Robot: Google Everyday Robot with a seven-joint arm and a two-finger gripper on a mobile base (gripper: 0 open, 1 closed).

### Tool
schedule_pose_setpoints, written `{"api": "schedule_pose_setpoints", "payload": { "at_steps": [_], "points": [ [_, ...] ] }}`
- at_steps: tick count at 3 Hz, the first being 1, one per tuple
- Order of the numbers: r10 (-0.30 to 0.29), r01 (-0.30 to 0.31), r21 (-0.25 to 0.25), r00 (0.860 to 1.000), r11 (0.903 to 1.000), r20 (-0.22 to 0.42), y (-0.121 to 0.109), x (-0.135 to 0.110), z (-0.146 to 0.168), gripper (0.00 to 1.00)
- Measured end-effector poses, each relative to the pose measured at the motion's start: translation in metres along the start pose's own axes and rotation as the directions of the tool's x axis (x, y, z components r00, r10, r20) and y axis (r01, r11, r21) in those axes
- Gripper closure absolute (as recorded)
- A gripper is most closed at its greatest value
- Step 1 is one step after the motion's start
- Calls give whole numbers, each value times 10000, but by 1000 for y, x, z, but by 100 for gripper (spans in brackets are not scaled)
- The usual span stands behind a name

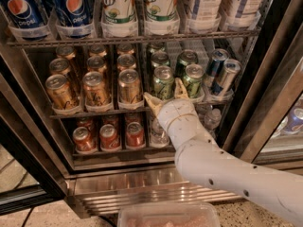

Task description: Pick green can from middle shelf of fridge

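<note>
Self-serve drinks spot, such as a shop or canteen

The fridge [248, 103] is a dark-framed commercial cooler with wire racks stocked in neat retail rows. Pepsi cans [21, 8] and 7UP cans [117, 6] stand on top, gold-orange cans [94, 88] fill the left half of the middle shelf [94, 113], and red cans [109, 136] sit below, above a ribbed steel base panel [123, 188]. The gripper [163, 91] is at the middle shelf's front, fingers spread either side of the green can [163, 79].
</note>
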State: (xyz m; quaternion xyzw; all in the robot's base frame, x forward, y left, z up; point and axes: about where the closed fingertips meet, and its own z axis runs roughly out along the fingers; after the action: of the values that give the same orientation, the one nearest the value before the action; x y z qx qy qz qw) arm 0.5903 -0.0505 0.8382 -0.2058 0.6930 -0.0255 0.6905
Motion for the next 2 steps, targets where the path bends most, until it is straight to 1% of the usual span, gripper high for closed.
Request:
{"api": "schedule_pose_setpoints", "payload": {
  "at_steps": [2],
  "points": [
    [255,-254,206,9997,9995,-45,-2,4,8,39]
  ]
}}
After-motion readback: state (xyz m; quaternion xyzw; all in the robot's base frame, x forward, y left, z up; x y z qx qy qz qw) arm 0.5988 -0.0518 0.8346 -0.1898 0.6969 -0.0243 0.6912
